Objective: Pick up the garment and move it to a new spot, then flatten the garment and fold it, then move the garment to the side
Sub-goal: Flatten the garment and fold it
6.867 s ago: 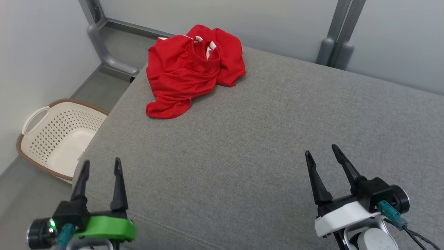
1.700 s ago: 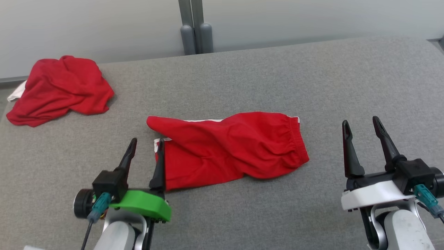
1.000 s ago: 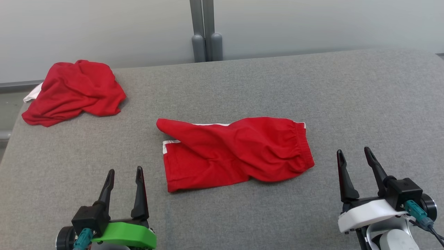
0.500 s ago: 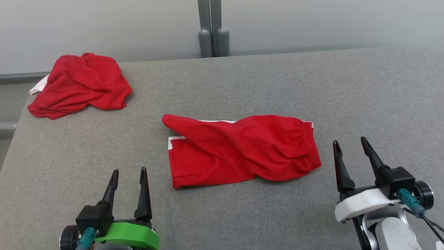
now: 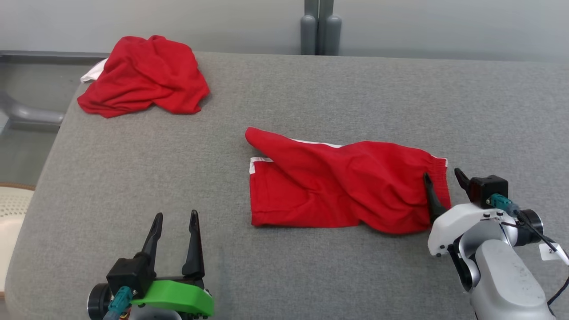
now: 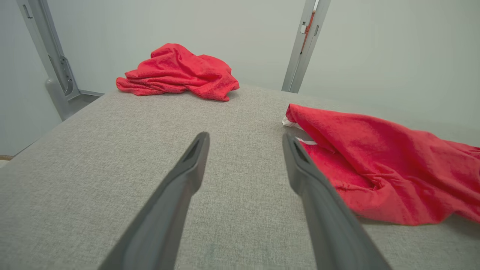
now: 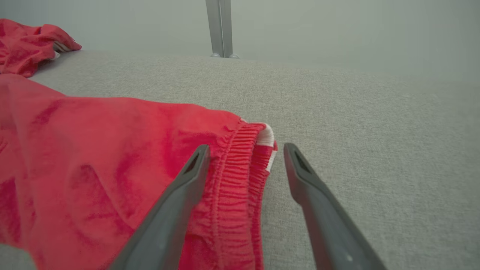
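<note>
From the head view, the red shorts [image 5: 342,186] lie spread out near the middle of the grey cushion [image 5: 133,169], with the elastic waistband [image 5: 438,178] at the robot's right and the leg openings towards its left. The right gripper [image 5: 442,174] stands wide open at that waistband end, one finger over the red cloth and the other over bare cushion, holding nothing. The left gripper [image 5: 175,218] is wide open too and empty, over bare cushion near the front edge and apart from the shorts. A crumpled red garment [image 5: 144,75] sits at the far left corner, and a pale basket [image 5: 11,209] shows beyond the cushion's left edge. In the left wrist view, the left gripper [image 6: 244,135] has its fingers spread above grey fabric, the shorts [image 6: 375,161] just off to one side and the crumpled garment [image 6: 180,71] further back. In the right wrist view, the right gripper [image 7: 246,147] straddles the gathered waistband [image 7: 240,168]; I can't tell whether the fingers touch the cloth.
</note>
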Robot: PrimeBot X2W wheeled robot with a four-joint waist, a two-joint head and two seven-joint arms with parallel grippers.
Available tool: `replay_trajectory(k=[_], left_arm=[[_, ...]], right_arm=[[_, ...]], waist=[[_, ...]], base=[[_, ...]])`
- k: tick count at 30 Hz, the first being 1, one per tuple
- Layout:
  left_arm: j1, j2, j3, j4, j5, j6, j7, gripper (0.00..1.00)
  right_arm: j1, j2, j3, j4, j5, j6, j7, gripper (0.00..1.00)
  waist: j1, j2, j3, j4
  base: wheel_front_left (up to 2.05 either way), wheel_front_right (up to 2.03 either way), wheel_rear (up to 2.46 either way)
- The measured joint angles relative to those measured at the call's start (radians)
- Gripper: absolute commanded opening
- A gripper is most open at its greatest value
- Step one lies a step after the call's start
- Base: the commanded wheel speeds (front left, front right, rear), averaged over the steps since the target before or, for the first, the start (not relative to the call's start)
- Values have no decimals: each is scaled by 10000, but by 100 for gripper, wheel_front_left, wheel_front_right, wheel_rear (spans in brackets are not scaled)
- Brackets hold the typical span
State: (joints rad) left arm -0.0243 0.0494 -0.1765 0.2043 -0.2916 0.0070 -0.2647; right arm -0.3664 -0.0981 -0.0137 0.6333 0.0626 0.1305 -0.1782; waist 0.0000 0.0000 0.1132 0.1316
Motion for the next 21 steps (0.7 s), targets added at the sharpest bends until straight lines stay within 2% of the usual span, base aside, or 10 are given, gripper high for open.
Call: replay_trajectory(k=[2,3,4,5,6,8,9,15,18,21], left_arm=[[1,2,-36,2,-31,17,0,100],[2,0,-59,4,-52,25,0,100],[5,0,-58,4,-58,29,-2,100],[9,0,-54,6,-67,33,0,100],[20,2,-44,6,-67,35,0,100],[37,2,-33,12,-67,69,0,100],[47,2,-8,13,-67,81,-2,100],[145,2,50,8,-50,102,0,100],[155,0,25,12,-23,100,-2,100],[174,-2,42,12,23,102,0,100]], right_arm=[[-229,-107,134,384,151,0,109,100],[-327,-130,234,554,297,0,174,96],[-389,-140,309,650,433,0,169,82],[-475,-140,399,732,566,2,65,47],[-570,-171,518,769,614,2,-23,36],[-737,-286,690,777,635,2,-247,2],[-821,-341,765,757,640,2,-370,0],[-1123,-422,1601,59,688,2,-736,0],[-892,-546,2646,-897,943,2,-805,0],[-272,-1001,3639,-1672,1041,0,-832,0]], waist=[[0,0,58,194],[0,0,83,296],[0,0,98,373],[0,0,114,464],[0,0,124,541],[0,0,120,639],[0,0,97,660],[0,0,-50,451],[0,0,-136,188],[0,0,-180,-37]], base=[[0,0,0],[0,0,0],[0,0,0],[0,0,0],[0,0,0],[0,0,0],[0,0,0],[0,0,0],[0,0,0],[0,0,0]])
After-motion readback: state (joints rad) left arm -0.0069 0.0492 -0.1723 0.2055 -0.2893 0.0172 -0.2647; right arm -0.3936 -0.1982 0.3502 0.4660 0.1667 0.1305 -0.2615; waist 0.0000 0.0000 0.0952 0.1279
